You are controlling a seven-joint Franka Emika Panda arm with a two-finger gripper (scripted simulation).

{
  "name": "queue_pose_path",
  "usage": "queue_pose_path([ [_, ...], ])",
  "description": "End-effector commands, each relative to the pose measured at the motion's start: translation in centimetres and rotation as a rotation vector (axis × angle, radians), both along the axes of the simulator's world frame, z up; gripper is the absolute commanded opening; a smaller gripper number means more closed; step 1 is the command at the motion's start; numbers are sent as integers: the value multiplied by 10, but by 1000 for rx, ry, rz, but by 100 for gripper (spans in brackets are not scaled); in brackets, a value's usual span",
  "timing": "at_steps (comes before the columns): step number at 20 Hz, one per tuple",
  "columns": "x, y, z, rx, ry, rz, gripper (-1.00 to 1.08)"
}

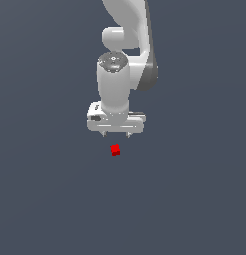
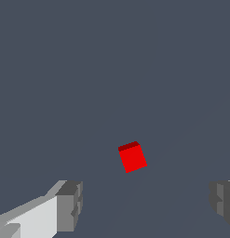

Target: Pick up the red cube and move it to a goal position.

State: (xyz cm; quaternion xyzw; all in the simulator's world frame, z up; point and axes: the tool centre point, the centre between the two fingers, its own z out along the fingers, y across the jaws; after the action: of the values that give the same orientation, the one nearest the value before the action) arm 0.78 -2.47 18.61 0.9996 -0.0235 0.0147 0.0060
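While I watched the exterior view, the white arm [image 1: 125,45] hung down from the top of the picture over a plain dark grey surface [image 1: 40,189]. I could not tell from the render whether that surface was a desk or a floor. At the arm's lower end sat the tool [image 1: 115,135], its two short fingertips pointing down and standing clearly apart.

Moving rightward across that view: left fingertip, then the red cube [image 1: 115,150], then right fingertip. The cube showed just below the tips and roughly centred between them, slightly toward the exterior view's left. No contact visible between cube and tool. I could not judge for certain from this view whether the cube lay on the surface, though nothing held it.

On the wrist view, one grey finger pad [image 2: 70,205] with its white housing sat at one lower corner, and the other pad [image 2: 222,201] at the opposite edge, partly cut off by the frame. Wide gap between them. The red cube [image 2: 132,157] lay in that gap, nearer the first pad, ahead of both pads and touching neither. It was turned a little askew to the fingers, with a darker red face showing along one edge.
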Motion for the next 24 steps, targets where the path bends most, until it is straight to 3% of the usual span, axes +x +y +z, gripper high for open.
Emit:
queue_pose_path([
  [1,0,0,0,0,0,0,100],
  [10,-4,-2,-25,2,5,50,100],
  [24,-19,-10,-138,8,25,271,100],
])
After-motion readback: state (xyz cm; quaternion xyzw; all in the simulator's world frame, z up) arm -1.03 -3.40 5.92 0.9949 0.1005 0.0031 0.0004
